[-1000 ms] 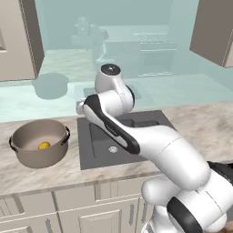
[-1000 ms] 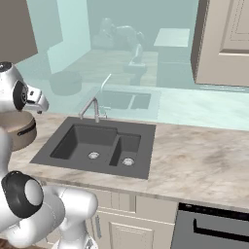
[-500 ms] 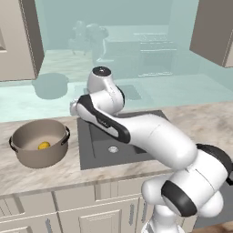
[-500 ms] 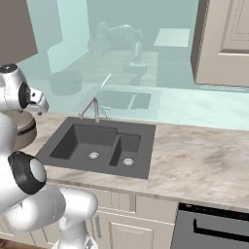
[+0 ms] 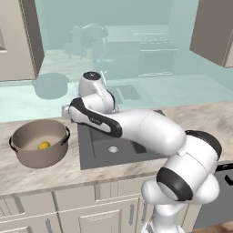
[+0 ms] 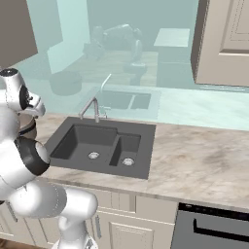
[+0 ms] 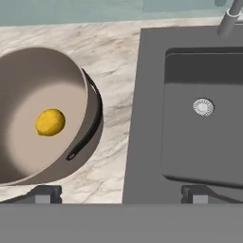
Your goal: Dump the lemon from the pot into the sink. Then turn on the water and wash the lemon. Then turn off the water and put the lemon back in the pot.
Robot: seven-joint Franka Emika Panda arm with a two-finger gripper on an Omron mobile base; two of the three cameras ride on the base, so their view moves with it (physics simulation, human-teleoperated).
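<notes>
We've got the gripper [image 7: 118, 194] open w/ nothing in it, above the counter strip between pot [image 5: 40, 147] and sink [image 6: 104, 145]; the lemon [image 7: 50, 122] sits loose in the pot, left of the sink. Risk: grab the near handle [image 7: 88, 124] off-centre and the pot twists, so the lemon rolls out onto the marble counter [image 5: 59, 173] instead of the basin. Beige cabinets, faucet [image 6: 92, 108] behind sink, teal mirror-like wall.

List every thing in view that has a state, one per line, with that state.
lemon: lying inside the pot, not yet dumped
pot: upright on the counter left of the sink, not gripped
sink: both basins dry, nothing in them
faucet: off, no water running
gripper: jaws open, holding nothing
</notes>
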